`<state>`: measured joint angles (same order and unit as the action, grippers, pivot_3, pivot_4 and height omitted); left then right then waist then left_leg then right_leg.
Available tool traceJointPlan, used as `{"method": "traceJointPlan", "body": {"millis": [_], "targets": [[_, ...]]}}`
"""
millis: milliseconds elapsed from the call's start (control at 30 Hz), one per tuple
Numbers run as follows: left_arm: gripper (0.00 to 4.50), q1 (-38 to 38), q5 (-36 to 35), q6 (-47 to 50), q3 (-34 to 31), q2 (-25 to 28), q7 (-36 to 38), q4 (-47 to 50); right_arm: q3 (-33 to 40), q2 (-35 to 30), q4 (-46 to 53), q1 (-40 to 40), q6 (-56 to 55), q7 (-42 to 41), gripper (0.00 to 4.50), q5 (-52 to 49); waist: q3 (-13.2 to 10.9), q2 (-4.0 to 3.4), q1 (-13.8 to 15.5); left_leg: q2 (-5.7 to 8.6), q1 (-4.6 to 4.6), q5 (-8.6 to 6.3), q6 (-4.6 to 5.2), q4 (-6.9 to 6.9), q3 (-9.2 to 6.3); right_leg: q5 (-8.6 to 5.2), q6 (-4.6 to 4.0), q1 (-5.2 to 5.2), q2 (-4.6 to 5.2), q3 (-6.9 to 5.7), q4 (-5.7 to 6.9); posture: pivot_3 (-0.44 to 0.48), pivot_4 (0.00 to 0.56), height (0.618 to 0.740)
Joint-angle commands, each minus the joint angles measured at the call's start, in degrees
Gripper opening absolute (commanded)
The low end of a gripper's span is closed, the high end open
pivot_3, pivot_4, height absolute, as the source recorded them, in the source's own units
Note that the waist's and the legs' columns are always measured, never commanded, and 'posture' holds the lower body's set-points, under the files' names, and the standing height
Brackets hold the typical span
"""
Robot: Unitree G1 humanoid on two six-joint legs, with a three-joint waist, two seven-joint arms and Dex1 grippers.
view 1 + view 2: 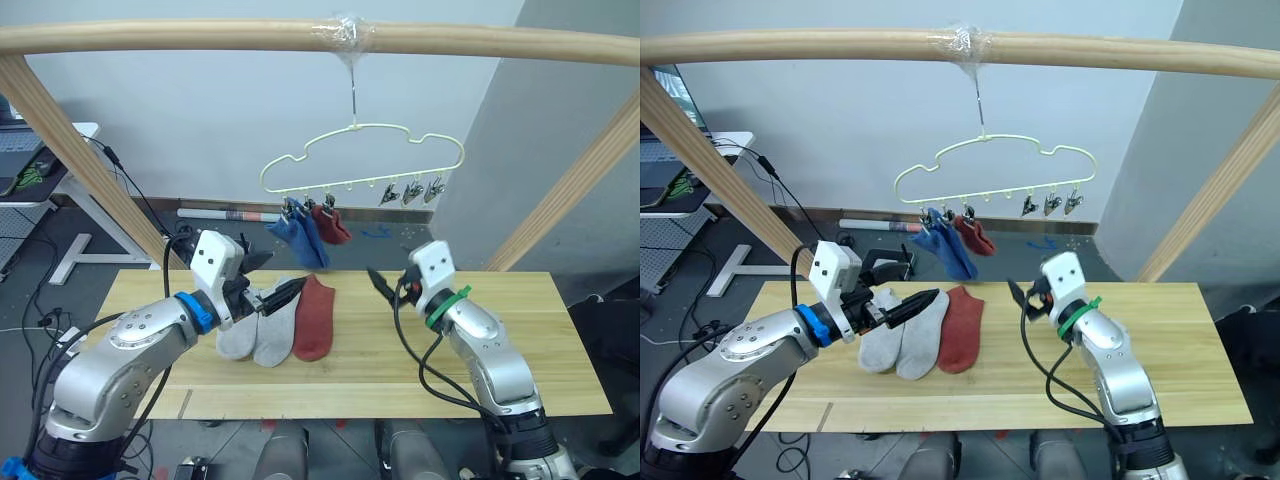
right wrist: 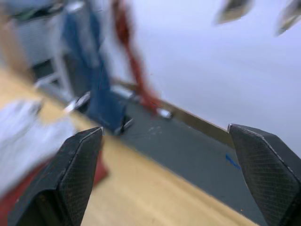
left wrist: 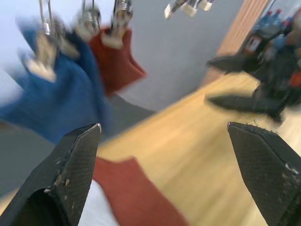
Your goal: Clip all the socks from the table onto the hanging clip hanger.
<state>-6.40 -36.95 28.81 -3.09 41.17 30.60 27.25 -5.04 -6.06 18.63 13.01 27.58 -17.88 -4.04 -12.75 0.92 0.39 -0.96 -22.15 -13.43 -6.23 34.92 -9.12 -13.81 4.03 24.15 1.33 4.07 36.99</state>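
The pale yellow-green clip hanger (image 1: 362,152) hangs by its hook from the wooden beam. Blue socks (image 1: 298,238) and a rust red sock (image 1: 331,225) are clipped at its left end. Three clips (image 1: 411,193) at its right end hold nothing. On the table (image 1: 500,340) lie two light grey socks (image 1: 256,335) and a rust red sock (image 1: 314,318), side by side. My left gripper (image 1: 272,282) is open high above the table, holding nothing. My right gripper (image 1: 385,280) is open over bare table, to the right of the red sock.
The thick wooden beam (image 1: 200,36) spans the top, with slanted wooden posts (image 1: 70,140) at both sides behind the table. Black cables (image 1: 420,370) trail from my right arm. A desk (image 1: 40,160) stands at the far left.
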Motion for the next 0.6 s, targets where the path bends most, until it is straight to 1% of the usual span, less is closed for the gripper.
{"method": "traceJointPlan", "body": {"millis": [33,100,233,333,600], "targets": [[4.50,0.1,6.6,-9.5,1.2,-0.3,5.3,-0.6,0.0,2.3,7.6,1.8,5.0,5.2,3.88,0.6,0.0,-0.03,-0.1,0.00,-0.02,-0.01,0.00,-0.02,0.00,0.00,0.00,0.01,0.00,0.00,-0.04,0.098,0.204,0.740],[4.50,-0.1,8.1,-11.8,1.3,-0.7,7.2,-1.8,-1.0,2.9,8.4,3.3,6.4,7.2,3.18,2.3,0.0,-0.03,-0.3,0.02,-0.10,-0.01,-0.01,-0.04,0.02,-0.02,-0.02,0.05,0.03,0.00,-0.07,0.098,0.204,0.740],[4.50,-1.4,10.1,-14.2,1.4,-1.4,9.8,-3.7,-1.9,2.7,7.8,5.0,6.6,8.2,3.18,3.1,0.0,-0.04,-0.4,0.01,-0.14,-0.02,0.00,-0.05,-0.01,-0.04,-0.04,0.10,0.03,-0.04,-0.05,0.080,0.208,0.740],[4.50,-4.6,11.2,-14.4,1.7,-3.1,9.7,-5.3,-1.6,4.5,5.3,6.8,6.4,10.9,3.18,4.0,0.0,-0.06,-0.6,0.01,-0.15,-0.01,0.01,-0.04,-0.02,-0.04,-0.04,0.11,0.02,-0.05,-0.03,0.080,0.208,0.740],[4.50,-5.1,11.0,-12.1,0.9,-4.9,9.1,-2.5,-1.9,6.1,1.2,11.0,5.6,12.5,3.18,4.1,0.0,-0.06,-2.0,0.01,-0.14,-0.01,0.02,-0.04,-0.05,0.11,0.22,0.10,0.02,-0.06,0.02,0.092,0.214,0.740]]}}
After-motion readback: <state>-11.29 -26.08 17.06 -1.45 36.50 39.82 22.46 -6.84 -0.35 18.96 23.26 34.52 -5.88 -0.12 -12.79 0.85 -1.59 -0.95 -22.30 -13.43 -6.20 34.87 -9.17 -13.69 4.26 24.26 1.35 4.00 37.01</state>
